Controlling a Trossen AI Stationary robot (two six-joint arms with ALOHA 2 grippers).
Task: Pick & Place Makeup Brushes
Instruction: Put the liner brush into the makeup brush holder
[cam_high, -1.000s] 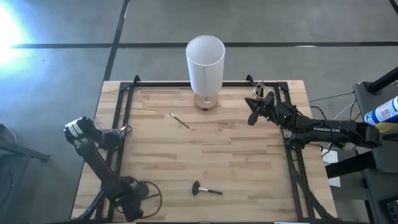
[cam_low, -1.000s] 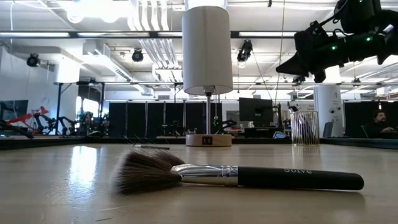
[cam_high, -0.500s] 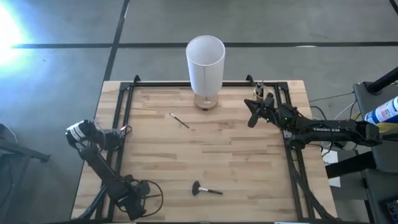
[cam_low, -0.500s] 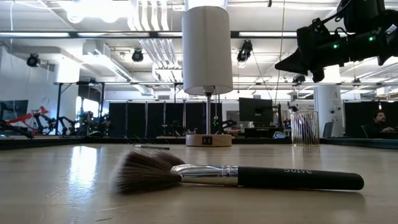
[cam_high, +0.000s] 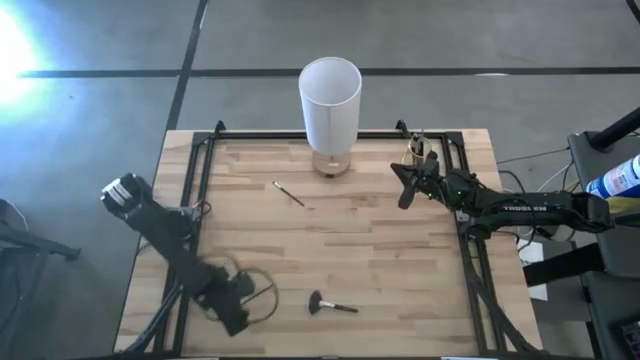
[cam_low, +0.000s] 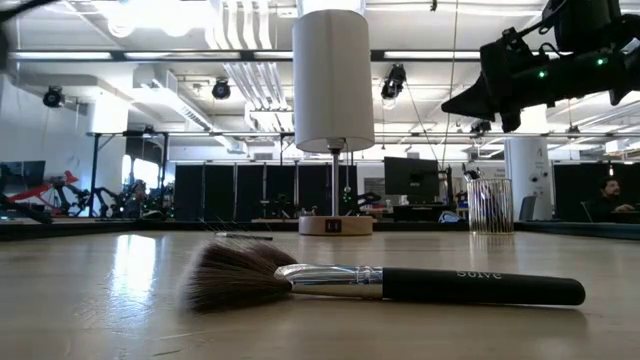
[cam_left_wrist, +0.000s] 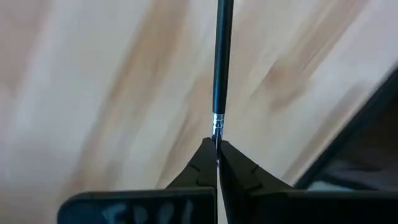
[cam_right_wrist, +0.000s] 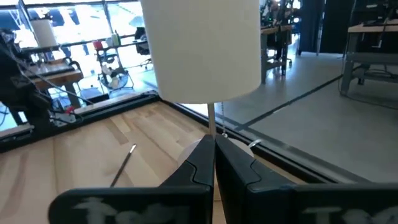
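A fluffy-headed brush (cam_high: 330, 305) (cam_low: 380, 285) lies flat near the table's near edge. A thin brush (cam_high: 289, 193) (cam_right_wrist: 122, 167) lies flat left of the lamp. A clear cup (cam_high: 418, 150) (cam_low: 489, 205) holding more brushes stands at the far right corner. My left gripper (cam_high: 238, 308) (cam_left_wrist: 217, 144) is low over the near left part of the table, shut on a thin dark brush (cam_left_wrist: 221, 62). My right gripper (cam_high: 403, 188) (cam_right_wrist: 215, 140) hangs shut and empty, raised beside the cup. My left gripper pinches the thin brush between its two fingertips at the end by the silver ferrule (cam_left_wrist: 217, 124). The handle runs straight out ahead, in line with the fingers. It shows sharp against the blurred table behind it.
A lamp with a tall white shade (cam_high: 330, 100) (cam_low: 333, 80) stands on a wooden base at the middle of the far edge. A black rail frame (cam_high: 200, 170) runs along the table's sides. Bare wood lies between the two loose brushes.
My left arm has swung: its gripper has moved from the near edge a little toward the table's right and far side, and the arm shows blurred. The brushes on the table have stayed put.
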